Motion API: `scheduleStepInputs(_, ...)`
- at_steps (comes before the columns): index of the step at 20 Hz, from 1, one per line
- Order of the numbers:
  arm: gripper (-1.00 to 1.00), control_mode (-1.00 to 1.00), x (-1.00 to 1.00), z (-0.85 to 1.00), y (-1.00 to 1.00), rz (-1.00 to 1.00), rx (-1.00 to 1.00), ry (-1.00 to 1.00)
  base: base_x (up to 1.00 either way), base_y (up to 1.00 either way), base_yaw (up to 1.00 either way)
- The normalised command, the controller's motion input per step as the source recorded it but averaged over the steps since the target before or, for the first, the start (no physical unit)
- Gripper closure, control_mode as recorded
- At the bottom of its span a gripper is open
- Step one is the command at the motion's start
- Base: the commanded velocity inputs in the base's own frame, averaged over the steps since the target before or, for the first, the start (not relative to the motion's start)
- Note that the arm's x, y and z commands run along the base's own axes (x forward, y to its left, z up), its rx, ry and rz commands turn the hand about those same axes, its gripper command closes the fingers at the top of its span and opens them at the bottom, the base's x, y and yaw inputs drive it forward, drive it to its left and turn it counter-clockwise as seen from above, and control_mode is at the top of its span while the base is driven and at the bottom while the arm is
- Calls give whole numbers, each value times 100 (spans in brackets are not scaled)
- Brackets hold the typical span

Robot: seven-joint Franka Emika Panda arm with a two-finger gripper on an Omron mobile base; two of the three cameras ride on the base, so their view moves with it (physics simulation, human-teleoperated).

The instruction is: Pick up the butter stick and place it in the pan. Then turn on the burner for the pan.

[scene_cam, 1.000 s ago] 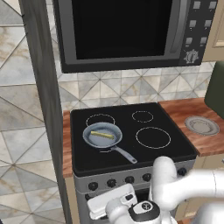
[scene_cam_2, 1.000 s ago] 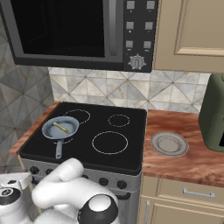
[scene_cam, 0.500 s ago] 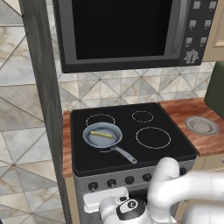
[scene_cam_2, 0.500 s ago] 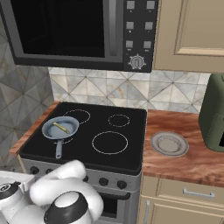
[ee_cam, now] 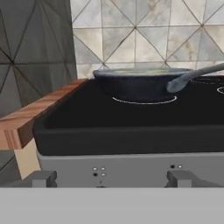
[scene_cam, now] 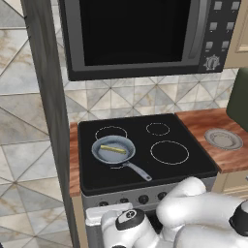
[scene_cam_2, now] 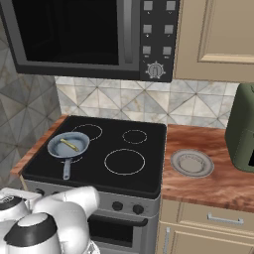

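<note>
The grey-blue pan [scene_cam: 105, 154] sits on the front-left burner [scene_cam: 115, 166] of the black cooktop, its thin handle [scene_cam: 139, 172] pointing to the front right. The pale-yellow butter stick [scene_cam: 114, 149] lies inside the pan [scene_cam_2: 63, 147]. My gripper [ee_cam: 113, 179] hangs low in front of the stove's grey control panel, open, its fingertips [ee_cam: 43, 178] wide apart with nothing between them. From there the pan [ee_cam: 131, 84] is seen side-on above the burner ring [ee_cam: 144, 100].
Stove knobs [scene_cam: 143, 198] line the front panel. A large burner ring [scene_cam: 169, 152] and a small one [scene_cam: 158, 128] lie to the right. A round grey plate [scene_cam_2: 192, 162] rests on the wooden counter beside a green appliance [scene_cam_2: 242, 130]. A microwave [scene_cam: 140, 34] hangs above.
The gripper has risen a little and swung left in front of the stove's front panel. Pan and butter stick have not moved.
</note>
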Motion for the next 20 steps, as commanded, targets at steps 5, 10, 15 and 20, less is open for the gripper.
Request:
scheduleStepInputs(5, -100, -100, 5, -44, 2, 0, 0, 0, 0, 0, 0)
scheduleStepInputs(10, -100, -100, 0, -30, 0, 0, 0, -1, 0, 0, 0)
scheduleStepInputs(15, -100, -100, 11, -10, 1, 0, 0, 0, 0, 0, 0)
scheduleStepInputs(20, -100, -100, 10, -14, 0, 0, 0, 0, 0, 0, 0)
